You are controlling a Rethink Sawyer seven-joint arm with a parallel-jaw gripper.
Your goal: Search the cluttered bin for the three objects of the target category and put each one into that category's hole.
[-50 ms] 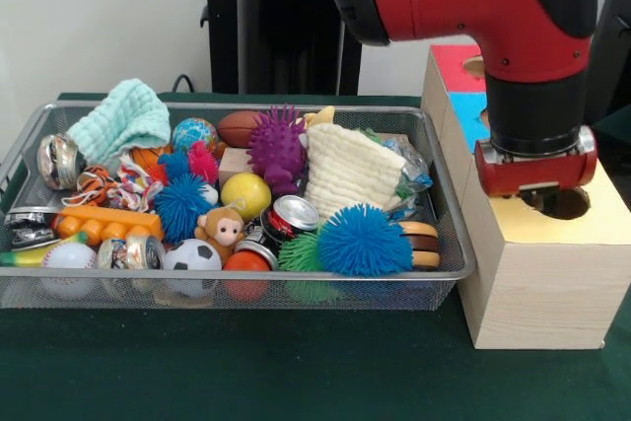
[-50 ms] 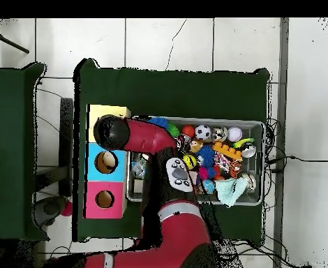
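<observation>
My gripper (image 1: 537, 173) hangs at the end of the red arm, right over the hole (image 1: 564, 204) in the yellow top of the wooden box (image 1: 537, 283). Its tips are hidden, so I cannot tell whether it holds anything. From above, the gripper (image 2: 111, 131) covers the yellow section (image 2: 98, 112). The wire bin (image 1: 296, 278) to the left holds mixed clutter: a yellow ball (image 1: 245, 194), a soccer ball (image 1: 191, 257), a baseball (image 1: 67, 261), a brown football (image 1: 240, 128), drink cans (image 1: 294, 214), a blue spiky ball (image 1: 365, 240), a purple spiky ball (image 1: 277, 148) and a cream cloth (image 1: 347, 170).
Behind the yellow section the box has a blue section (image 1: 471, 123) and a red one (image 1: 454, 66); their holes (image 2: 105, 162) (image 2: 104, 199) show from above. A mint cloth (image 1: 120, 120), a toy monkey (image 1: 222, 231) and an orange toy (image 1: 106, 223) lie in the bin. Green cloth (image 1: 246, 362) covers the table.
</observation>
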